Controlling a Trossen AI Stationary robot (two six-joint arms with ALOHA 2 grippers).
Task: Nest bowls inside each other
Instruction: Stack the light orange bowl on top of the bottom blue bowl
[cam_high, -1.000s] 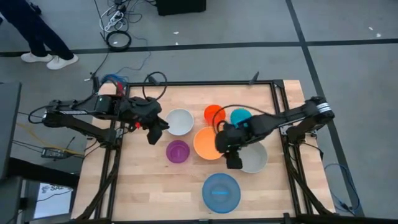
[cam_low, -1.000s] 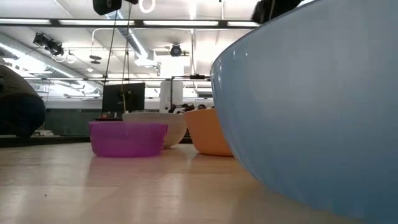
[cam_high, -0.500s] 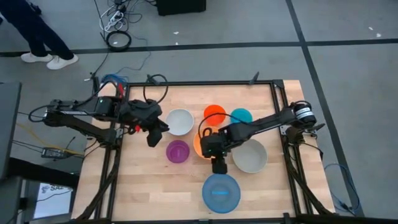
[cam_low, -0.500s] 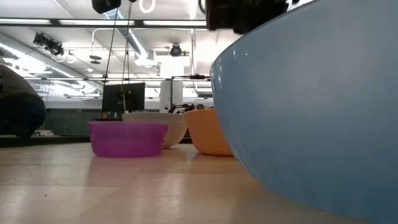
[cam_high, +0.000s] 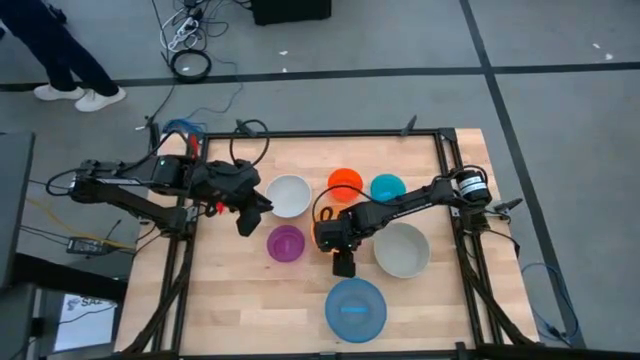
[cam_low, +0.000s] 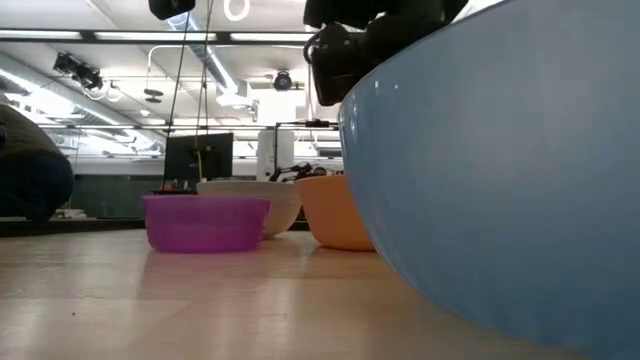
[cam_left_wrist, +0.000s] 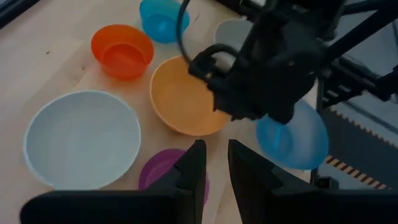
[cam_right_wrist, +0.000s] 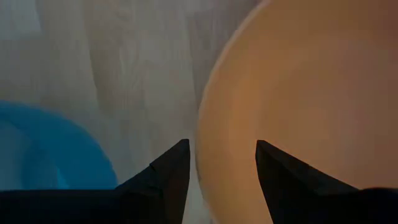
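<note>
Seven bowls rest on their bases on the wooden table: white (cam_high: 289, 196), red-orange (cam_high: 345, 184), teal (cam_high: 387, 186), orange, purple (cam_high: 286, 243), grey (cam_high: 402, 250) and blue (cam_high: 355, 309). The orange bowl (cam_left_wrist: 186, 99) is mostly hidden under my right arm in the high view. My right gripper (cam_right_wrist: 221, 155) is open and points down at the orange bowl's near rim (cam_right_wrist: 200, 134), one finger outside the rim and one over the inside, apart from it. My left gripper (cam_left_wrist: 216, 155) hangs above the table's left side near the white bowl, its fingers a little apart with nothing between them.
A black metal frame (cam_high: 445, 180) runs round the table. Bare wood lies at the near left (cam_high: 240, 310). In the low view the blue bowl (cam_low: 500, 180) fills the right half. A person's legs (cam_high: 70, 60) show on the floor at the far left.
My right gripper has gone down and toward the table's left edge, from beside the grey bowl to the orange bowl's near rim, rolling a little on the way. Its fingers stay open. No bowl has moved.
</note>
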